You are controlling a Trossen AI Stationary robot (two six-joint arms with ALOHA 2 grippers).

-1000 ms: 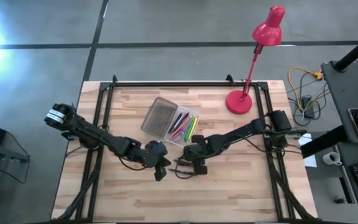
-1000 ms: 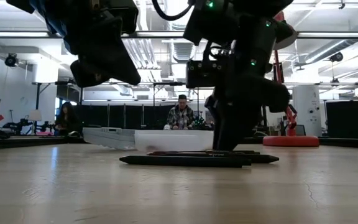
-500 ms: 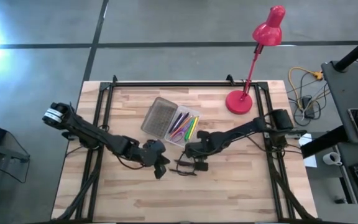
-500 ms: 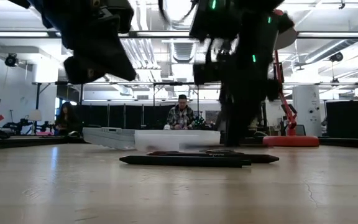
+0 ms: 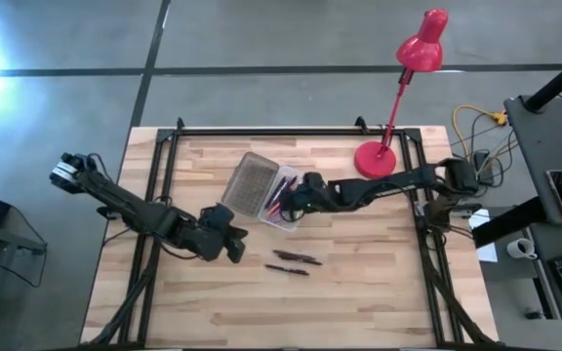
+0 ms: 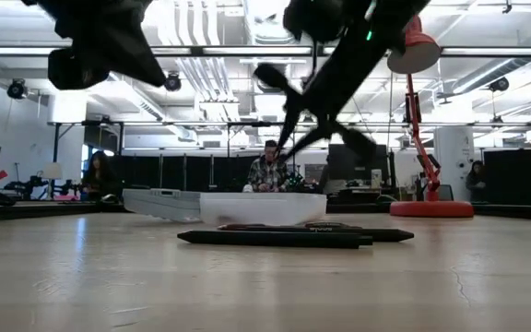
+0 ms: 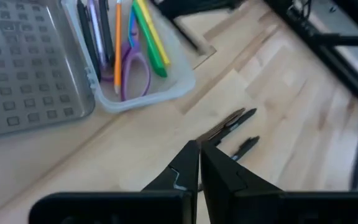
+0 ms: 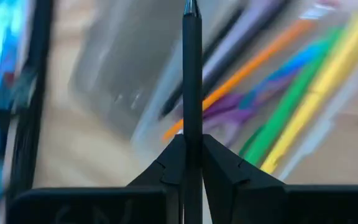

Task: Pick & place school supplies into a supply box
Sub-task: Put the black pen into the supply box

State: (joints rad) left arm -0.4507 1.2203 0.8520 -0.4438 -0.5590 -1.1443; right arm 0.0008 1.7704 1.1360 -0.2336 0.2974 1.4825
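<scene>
The translucent supply box (image 5: 283, 203) lies open on the table, its ribbed lid (image 5: 248, 183) flat beside it. In it lie purple scissors (image 7: 135, 76), an orange pencil (image 7: 118, 43), a green pen (image 7: 151, 37) and dark pens. Three dark pens (image 5: 294, 258) (image 7: 230, 121) lie on the wood nearer the near edge. My right gripper (image 5: 297, 199) (image 8: 191, 144) is above the box, shut on a dark pen (image 8: 191, 81). My left gripper (image 5: 232, 244) (image 7: 199, 148) is raised to the left of the loose pens, shut and holding nothing. My right gripper pinches the dark pen between its two fingers (image 8: 170, 158), and the pen's pointed end (image 8: 189, 7) sticks out past them. The pen (image 6: 289, 88) is lifted clear, tilted in the air above the box. Which stretch of its length the fingers hold is hidden.
A red desk lamp stands by its base (image 5: 375, 159) near the far right corner and leans beyond the far edge. Black frame rails (image 5: 261, 130) run along the table's far and side edges. People sit in the room behind (image 6: 267, 171).
My right gripper has risen from the loose pens with one dark pen and carried it toward the far edge, over the box. Three pens stay on the wood. My left gripper has drawn back toward the left edge and risen.
</scene>
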